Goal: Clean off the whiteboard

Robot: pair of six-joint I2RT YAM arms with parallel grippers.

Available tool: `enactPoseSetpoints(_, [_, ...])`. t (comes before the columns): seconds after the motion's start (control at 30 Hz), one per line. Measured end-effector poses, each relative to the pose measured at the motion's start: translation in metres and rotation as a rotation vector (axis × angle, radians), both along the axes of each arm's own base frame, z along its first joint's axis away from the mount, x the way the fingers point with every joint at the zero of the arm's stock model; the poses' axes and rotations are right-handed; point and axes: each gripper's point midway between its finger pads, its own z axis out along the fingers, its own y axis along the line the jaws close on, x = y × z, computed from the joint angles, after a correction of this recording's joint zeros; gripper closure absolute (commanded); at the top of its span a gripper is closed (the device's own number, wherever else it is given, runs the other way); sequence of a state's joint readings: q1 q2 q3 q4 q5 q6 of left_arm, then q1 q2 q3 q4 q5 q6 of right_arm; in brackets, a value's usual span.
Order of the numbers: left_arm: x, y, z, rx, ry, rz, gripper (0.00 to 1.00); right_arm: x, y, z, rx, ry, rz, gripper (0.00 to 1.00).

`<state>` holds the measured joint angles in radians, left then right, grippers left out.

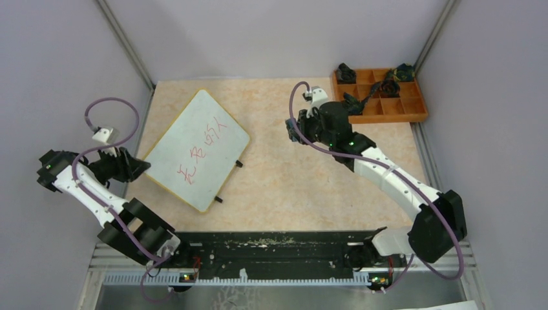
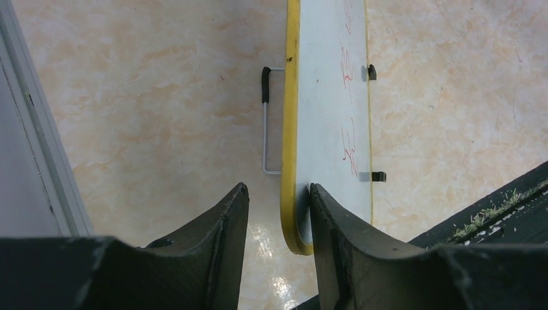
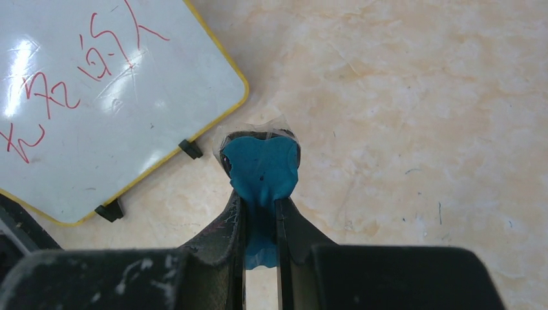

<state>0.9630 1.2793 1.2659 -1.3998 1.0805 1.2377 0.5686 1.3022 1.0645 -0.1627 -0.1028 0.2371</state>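
Observation:
The whiteboard lies tilted on the table at the left, with red handwriting on it. It also shows in the right wrist view and edge-on in the left wrist view. My left gripper is open and straddles the board's near-left corner. One finger touches the white face and the other stands apart from the yellow edge. My right gripper is shut on a blue eraser. It holds the eraser over bare table, to the right of the board.
An orange-brown compartment tray with several black parts stands at the back right. A black strip runs along the near table edge. Grey walls close in the left, back and right sides. The board's wire stand sticks out beside it.

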Motion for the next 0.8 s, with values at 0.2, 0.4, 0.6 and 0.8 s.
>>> enactPoseSetpoints(0.2, [0.000, -0.002, 0.002, -0.013, -0.005, 0.003, 0.59, 0.008, 0.021, -0.002, -0.011, -0.005, 0.038, 1.00])
enactPoseSetpoints(0.4, [0.000, -0.003, 0.002, -0.023, 0.000, 0.006, 0.65, 0.014, 0.046, -0.009, -0.024, -0.015, 0.088, 1.00])
enactPoseSetpoints(0.6, [0.000, -0.003, -0.001, -0.046, 0.016, 0.009, 0.71, 0.021, 0.071, -0.019, -0.046, -0.037, 0.139, 1.00])
enactPoseSetpoints(0.8, [0.001, -0.001, -0.005, -0.074, 0.038, 0.016, 0.63, 0.033, 0.086, -0.020, -0.053, -0.069, 0.153, 1.00])
